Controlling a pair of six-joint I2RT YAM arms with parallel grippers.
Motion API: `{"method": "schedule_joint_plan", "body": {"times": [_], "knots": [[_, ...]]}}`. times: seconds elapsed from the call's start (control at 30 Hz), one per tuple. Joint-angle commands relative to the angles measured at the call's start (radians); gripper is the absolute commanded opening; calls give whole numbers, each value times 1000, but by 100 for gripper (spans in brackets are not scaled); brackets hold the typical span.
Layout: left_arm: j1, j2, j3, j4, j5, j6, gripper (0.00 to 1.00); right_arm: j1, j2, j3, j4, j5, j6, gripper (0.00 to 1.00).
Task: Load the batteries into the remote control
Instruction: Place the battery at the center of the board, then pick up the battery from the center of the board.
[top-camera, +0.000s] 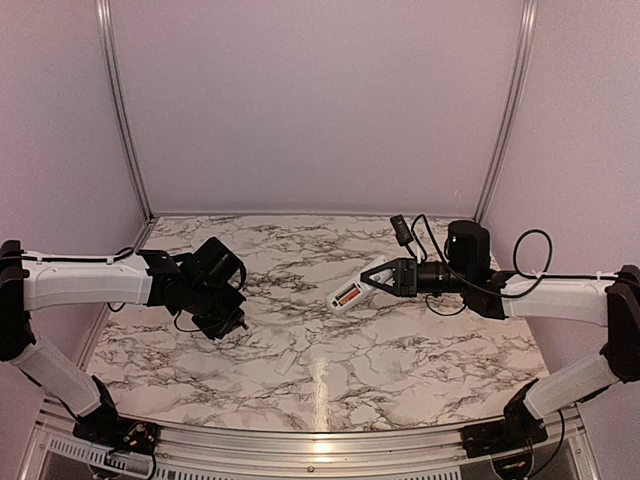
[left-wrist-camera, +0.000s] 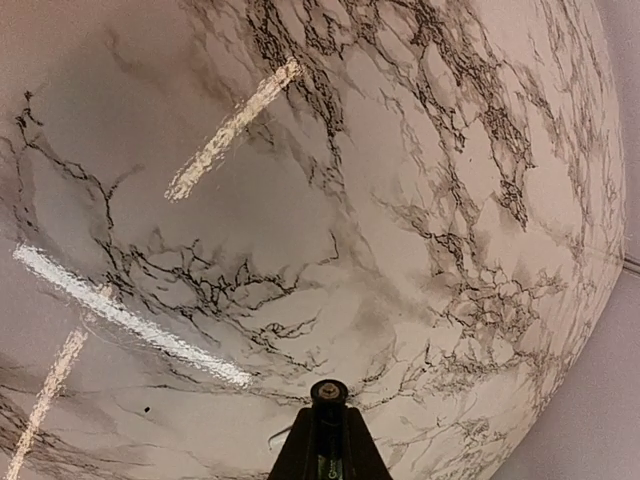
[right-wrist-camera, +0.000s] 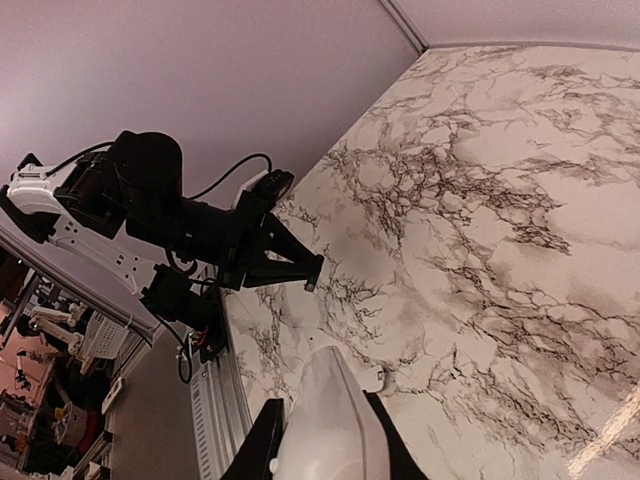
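The right gripper (top-camera: 380, 277) is pinching a slim white rectangular plastic remote control (top-camera: 360, 281) above the marble-patterned table (top-camera: 400, 350), with orange-red batteries (top-camera: 347, 297) showing on its upturned face. The left gripper (top-camera: 236, 322) is hovering, fingers closed on a battery.

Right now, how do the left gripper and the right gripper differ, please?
The right gripper has its jaws shut on the remote control; the left gripper is shut on a battery. The right gripper points leftward, the left gripper down at the table. Both hover above it.
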Motion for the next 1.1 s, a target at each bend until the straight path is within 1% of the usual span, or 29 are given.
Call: {"method": "schedule_joint_plan", "body": {"times": [0.0,0.17,0.37,0.4,0.5,0.67,0.8,0.83,0.93,0.97,1.03,1.07], "knots": [[-10,72,-20,-31,7,-118,0,-5,-23,-10,-6,18,-18,0],[-17,163,2,-16,34,-119,0,-6,-24,-15,-8,19,-27,0],[-19,223,20,-13,49,-109,1,-6,-24,-18,-13,22,-36,0],[-19,230,19,-12,56,-108,4,-6,-23,-19,-14,24,-36,0],[-19,248,12,-8,68,-102,6,-5,-21,-17,-20,28,-39,0],[-17,267,13,-19,83,-73,14,-7,-17,-16,-3,28,-30,0],[-16,264,11,-32,92,-46,27,-7,-17,-19,-1,25,-30,0],[-16,255,8,-33,91,-39,28,-8,-17,-18,-2,24,-32,0],[-18,207,23,-34,51,28,30,-9,-16,-17,-5,20,-36,0],[-22,187,36,-30,27,67,30,-8,-14,-17,-6,19,-38,0],[-25,149,73,-53,-18,160,34,-9,-13,-14,-5,18,-40,0],[-26,127,96,-54,-44,229,37,-9,-13,-13,-1,18,-41,0]]}}
